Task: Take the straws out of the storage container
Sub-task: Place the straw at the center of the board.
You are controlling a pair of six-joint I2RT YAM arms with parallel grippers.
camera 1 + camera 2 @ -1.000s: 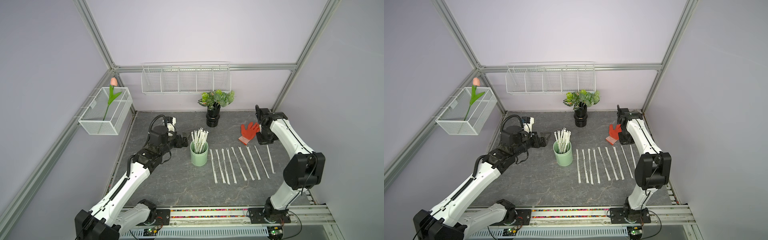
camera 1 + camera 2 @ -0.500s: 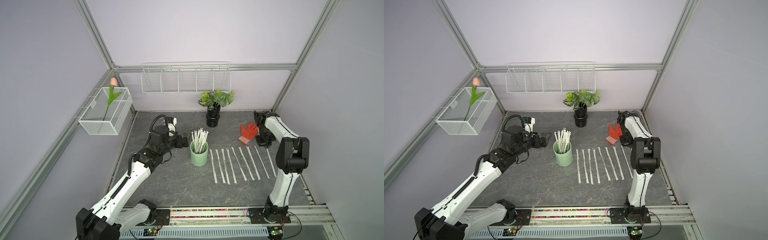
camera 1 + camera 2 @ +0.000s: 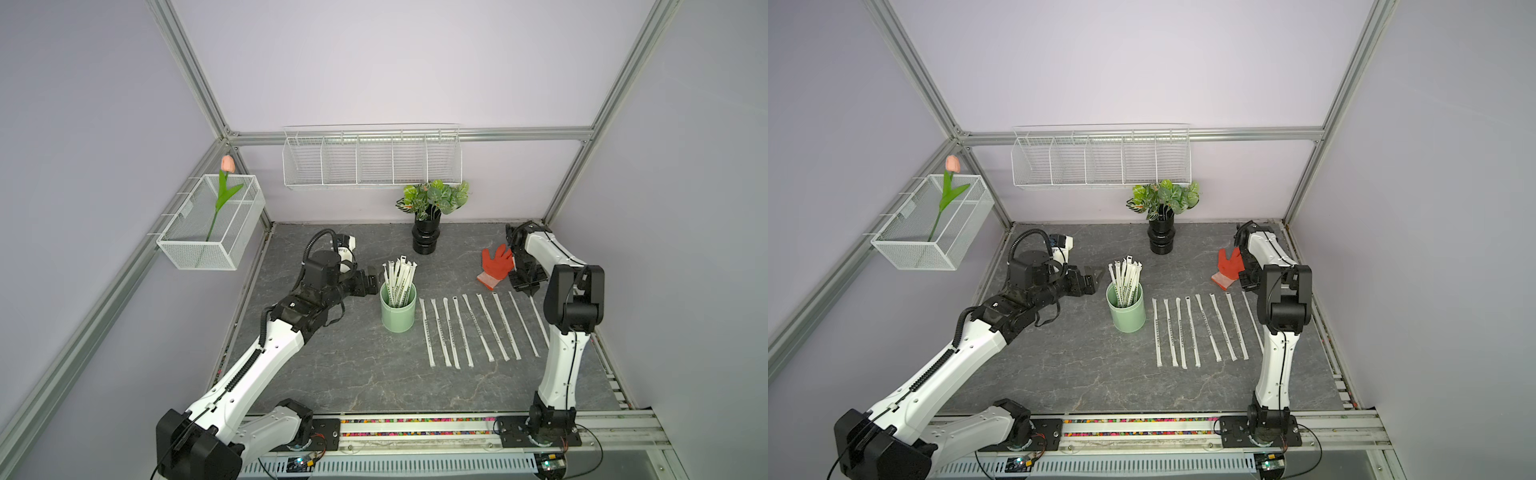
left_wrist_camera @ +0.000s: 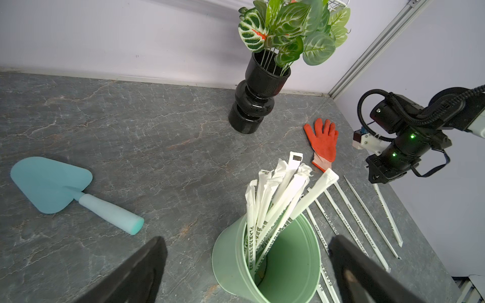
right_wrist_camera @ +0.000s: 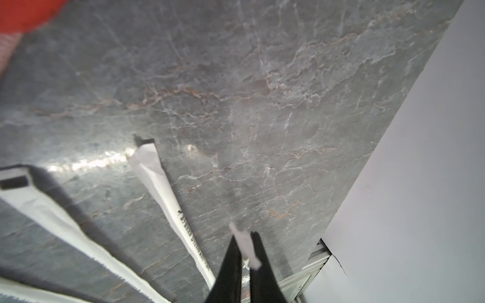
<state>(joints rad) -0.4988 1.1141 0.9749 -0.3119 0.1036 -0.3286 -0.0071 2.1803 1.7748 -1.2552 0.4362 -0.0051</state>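
The storage container, a mint-green cup (image 3: 397,316) (image 4: 236,257), stands mid-table with several wrapped straws (image 3: 399,278) (image 4: 278,189) upright in it. More straws (image 3: 469,328) (image 3: 1200,328) lie in a row to its right. My left gripper (image 3: 372,278) (image 4: 248,240) is open, just left of the cup and well above its rim, holding nothing. My right gripper (image 3: 530,286) (image 5: 245,244) is low over the table at the row's right end. It is shut on the paper tip of a straw (image 5: 242,240), which lies partly hidden under the arm.
An orange glove (image 3: 496,266) (image 4: 324,141) lies just left of the right gripper. A black vase with leaves (image 3: 426,239) stands at the back. A blue trowel (image 4: 52,186) lies left of the cup. White wire baskets (image 3: 370,160) hang on the walls.
The right arm's elbow has swung in away from the right wall and risen, while its gripper stayed low by the glove with the straw. The left arm has not moved.
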